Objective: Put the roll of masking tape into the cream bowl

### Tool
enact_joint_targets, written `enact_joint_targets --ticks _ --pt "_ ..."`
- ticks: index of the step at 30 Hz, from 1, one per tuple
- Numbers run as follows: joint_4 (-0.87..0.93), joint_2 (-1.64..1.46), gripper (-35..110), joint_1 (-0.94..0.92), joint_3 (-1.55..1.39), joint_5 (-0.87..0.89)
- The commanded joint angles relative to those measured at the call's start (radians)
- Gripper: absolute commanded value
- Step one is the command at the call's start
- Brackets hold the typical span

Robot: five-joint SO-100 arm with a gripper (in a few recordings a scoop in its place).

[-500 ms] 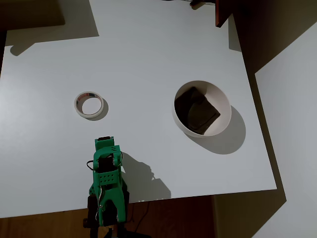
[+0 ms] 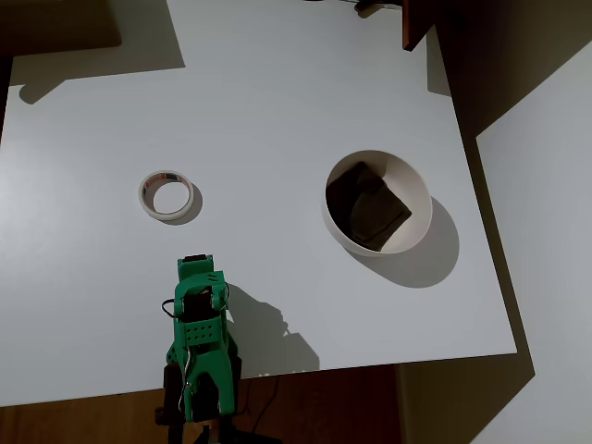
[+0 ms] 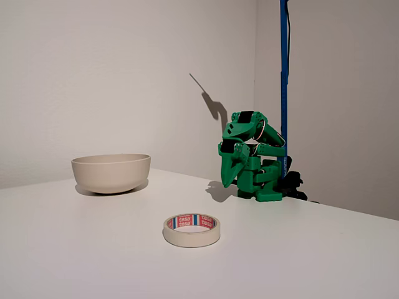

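Tape [image 2: 166,195]: lies flat on the counter [image 2: 277,92], toward its left edge in the overhead view, well apart from the bowl [image 2: 421,190] near the right edge.
Handling: likely light, stiff, not fragile; best pinched across one wall, one finger in the hole.
Claw [image 3: 232,168]: folded at the near edge, tucked downward, seemingly clenched, holding nothing.
Change: none; arm and things unmoved.
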State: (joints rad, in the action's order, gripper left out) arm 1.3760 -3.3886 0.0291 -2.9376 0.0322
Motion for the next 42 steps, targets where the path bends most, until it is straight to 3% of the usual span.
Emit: enact_joint_targets --ticks 1,4,8,17,18,20,42 --pt "-0.003 -0.002 -8 -0.021 0.041 0.011" --pt "-0.017 0.064 -8 -0.020 0.110 0.018" --pt "-0.092 0.417 -8 -0.020 0.285 0.043" --pt "-0.009 0.974 -8 0.026 0.779 0.052" --pt "0.011 1.042 -6 0.031 0.831 0.061" --pt "0.035 1.137 17 0.040 0.904 0.087" --pt "-0.149 1.497 17 0.138 1.008 0.132"
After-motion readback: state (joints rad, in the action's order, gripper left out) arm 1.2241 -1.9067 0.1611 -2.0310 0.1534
